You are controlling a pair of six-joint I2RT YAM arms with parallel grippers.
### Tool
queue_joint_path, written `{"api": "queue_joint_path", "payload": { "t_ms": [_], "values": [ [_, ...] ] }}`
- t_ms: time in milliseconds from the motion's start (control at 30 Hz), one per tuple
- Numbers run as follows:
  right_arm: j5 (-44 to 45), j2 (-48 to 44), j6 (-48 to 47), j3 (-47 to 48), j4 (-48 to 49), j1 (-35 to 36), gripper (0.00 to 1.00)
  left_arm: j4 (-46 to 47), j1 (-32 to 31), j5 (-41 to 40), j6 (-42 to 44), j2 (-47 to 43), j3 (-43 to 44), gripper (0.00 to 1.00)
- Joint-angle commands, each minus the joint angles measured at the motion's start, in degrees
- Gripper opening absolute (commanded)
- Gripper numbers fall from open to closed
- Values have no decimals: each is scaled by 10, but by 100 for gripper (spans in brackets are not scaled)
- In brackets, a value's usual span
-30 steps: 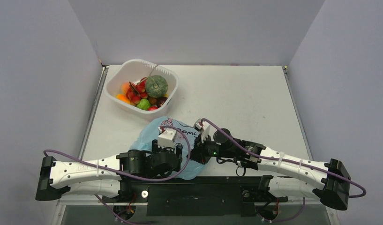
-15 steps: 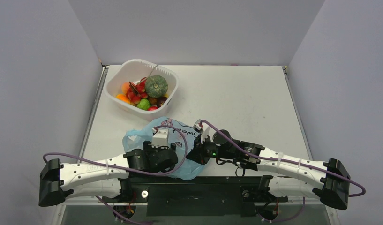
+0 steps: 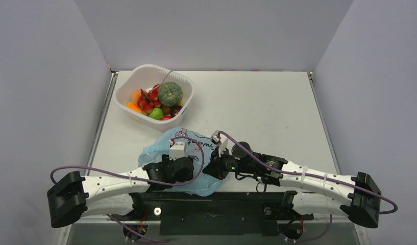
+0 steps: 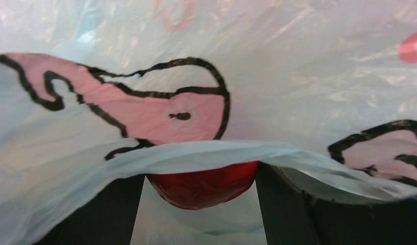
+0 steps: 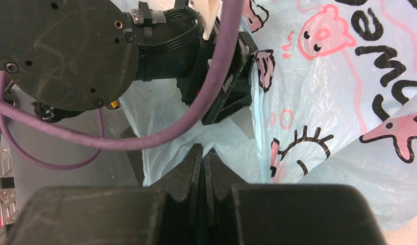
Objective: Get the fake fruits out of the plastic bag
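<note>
The light-blue plastic bag (image 3: 163,148) with pink prints lies near the front edge, between both arms. My left gripper (image 3: 181,171) reaches inside it. In the left wrist view its two dark fingers (image 4: 101,214) press the sides of a glossy red apple (image 4: 203,189), whose top is covered by a fold of bag film (image 4: 206,153). My right gripper (image 5: 202,150) is shut on a pinch of the bag's film (image 5: 323,102), right next to the left gripper's body (image 5: 221,97). The green ribbed gourd (image 3: 170,93) and other fruits lie in the tub.
A white rigid tub (image 3: 188,94) stands at the back left, holding the gourd, red, orange and lime-green pieces. Grey walls close the table on three sides. A purple cable (image 5: 160,135) loops over the left wrist.
My left gripper has moved down deeper inside the bag; the bag's left side shifted with it. The right arm has stayed put.
</note>
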Motion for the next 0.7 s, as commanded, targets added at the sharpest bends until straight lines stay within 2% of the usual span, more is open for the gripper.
{"api": "queue_joint_path", "payload": {
  "t_ms": [0, 67, 133, 267, 300, 367, 500, 600, 667],
  "values": [
    [14, -5, -9, -4, 19, 4, 0, 48, 7, 24, 41, 1, 34, 49],
    [23, -10, -14, -5, 8, 4, 0, 37, 9, 28, 57, -7, 61, 36],
    [42, -18, -24, -6, -10, 4, 0, 26, 10, 34, 76, -22, 91, 26],
    [122, -40, -50, -2, -81, 3, 0, 20, 16, 72, 105, -63, 146, 13],
    [164, -47, -53, -1, -94, 3, 0, 30, 20, 83, 112, -81, 158, 9],
    [237, -53, -54, 0, -127, -2, 0, 58, 30, 130, 123, -110, 168, 7],
    [316, -44, -43, 3, -180, -47, 0, 123, 60, 250, 136, -168, 174, 7],
    [340, -38, -26, 4, -201, -71, 0, 135, 93, 282, 144, -196, 194, 6],
    [347, -45, -15, -1, -210, -84, 0, 105, 114, 289, 164, -203, 222, 6]
  ]
}}
